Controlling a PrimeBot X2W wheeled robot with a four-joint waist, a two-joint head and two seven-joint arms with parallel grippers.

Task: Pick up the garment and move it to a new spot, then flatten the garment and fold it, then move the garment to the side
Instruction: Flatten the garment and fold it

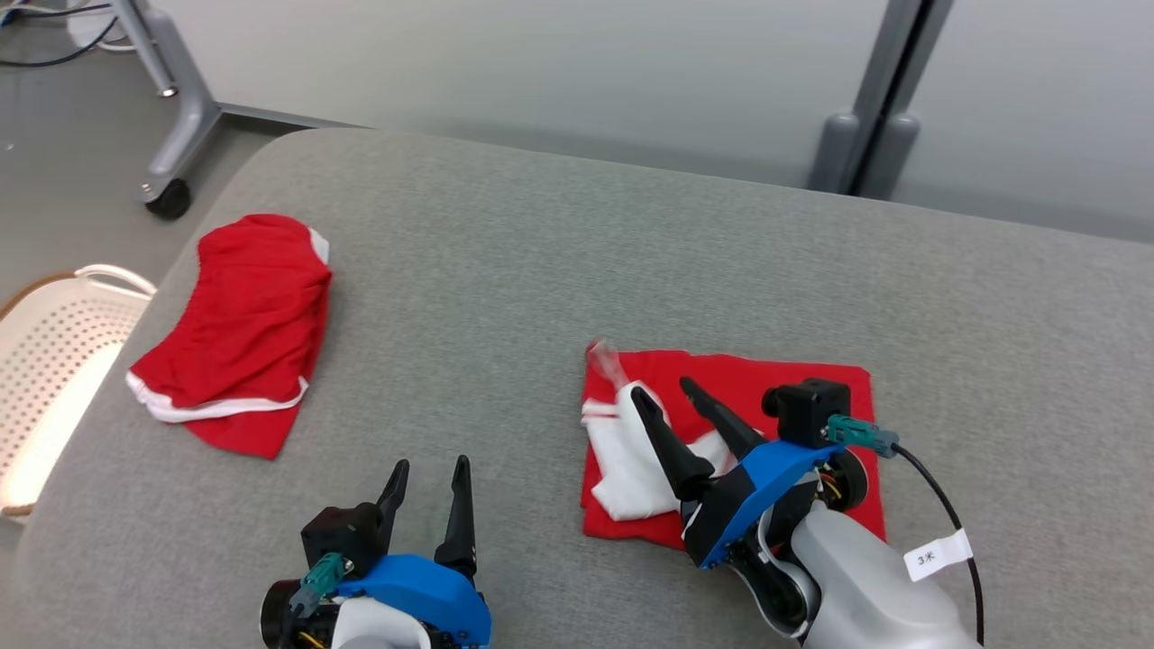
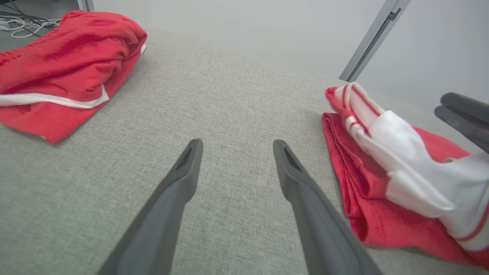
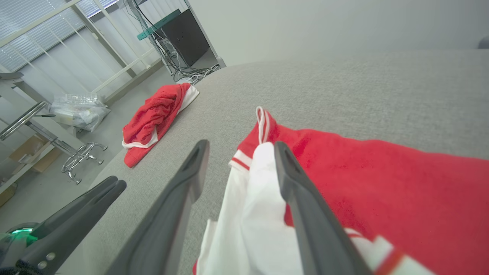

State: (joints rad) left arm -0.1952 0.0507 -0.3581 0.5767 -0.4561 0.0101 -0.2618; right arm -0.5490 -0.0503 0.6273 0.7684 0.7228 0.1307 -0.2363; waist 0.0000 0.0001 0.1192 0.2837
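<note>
A grey padded worktop [image 1: 541, 270] holds a folded red garment [image 1: 793, 379] at the front right, with a white sleeve [image 1: 631, 478] bunched on top. The right end effector [image 1: 658, 388] sits over it, fingers spread, the sleeve lying loose between them. The left end effector [image 1: 432, 464] is wide open above bare worktop. A second red garment [image 1: 243, 315] lies at the far left near a white basket [image 1: 54, 342]

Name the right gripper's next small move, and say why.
Probably lower the right gripper and close it on the white sleeve. Its jaws stand open over the white sleeve, which lies loose on the folded red garment. Gripping the cloth again should let it move the sleeve.
</note>
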